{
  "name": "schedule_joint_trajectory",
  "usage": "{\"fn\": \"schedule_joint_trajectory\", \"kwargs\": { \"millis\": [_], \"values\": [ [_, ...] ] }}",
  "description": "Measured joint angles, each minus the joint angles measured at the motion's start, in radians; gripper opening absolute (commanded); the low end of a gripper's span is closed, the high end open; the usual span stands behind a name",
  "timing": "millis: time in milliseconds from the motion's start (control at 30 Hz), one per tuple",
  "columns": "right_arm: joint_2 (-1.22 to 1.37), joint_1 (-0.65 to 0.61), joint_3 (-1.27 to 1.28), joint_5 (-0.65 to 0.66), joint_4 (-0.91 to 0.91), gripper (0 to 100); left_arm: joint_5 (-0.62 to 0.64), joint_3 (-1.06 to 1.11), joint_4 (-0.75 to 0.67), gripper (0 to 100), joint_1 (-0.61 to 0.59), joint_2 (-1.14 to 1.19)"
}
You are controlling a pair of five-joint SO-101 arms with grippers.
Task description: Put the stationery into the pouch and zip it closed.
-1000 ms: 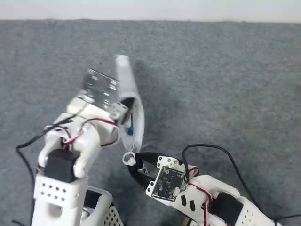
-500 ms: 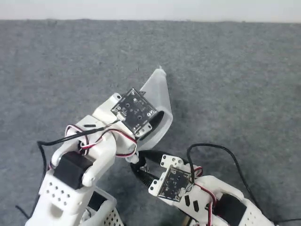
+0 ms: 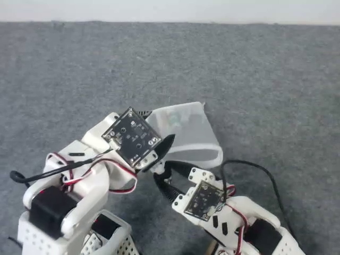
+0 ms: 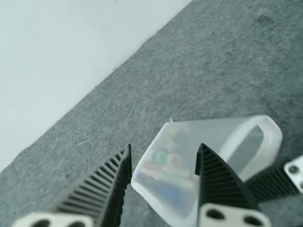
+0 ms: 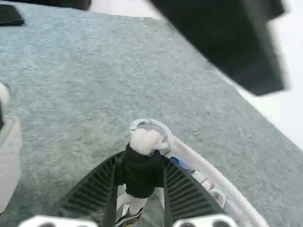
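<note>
pouch [image 3: 194, 139]: held up off the table [image 3: 265, 79], stationery [image 4: 163, 163] seen inside
left fingers [image 4: 106, 182]: spread apart over pouch
right fingers [image 5: 102, 182]: clamped on zipper pull [image 5: 143, 138]

a grey, felt-like carpet [image 3: 276, 79] covers the whole surface, its nap flecked and even. at its far edge it meets a plain pale wall [image 3: 170, 9] in a straight line. the light is soft and flat, with faint shadows.
</note>
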Motion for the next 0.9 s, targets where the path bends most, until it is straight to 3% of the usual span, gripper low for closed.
{"fn": "schedule_joint_trajectory", "kwargs": {
  "millis": [233, 433, 600, 900],
  "values": [
    [0.000, 0.072, -0.005, 0.000, -0.002, 0.5, -0.052, -0.021, 0.107, 21, -0.011, -0.005],
    [0.000, 0.158, -0.009, 0.000, -0.002, 0.6, -0.106, -0.021, 0.126, 21, -0.124, -0.006],
    [0.000, 0.219, -0.025, 0.000, -0.002, 0.6, -0.155, -0.021, 0.204, 21, -0.123, -0.008],
    [0.017, 0.245, -0.077, 0.000, 0.034, 0.6, -0.158, -0.002, 0.215, 21, -0.086, -0.009]
  ]
}}
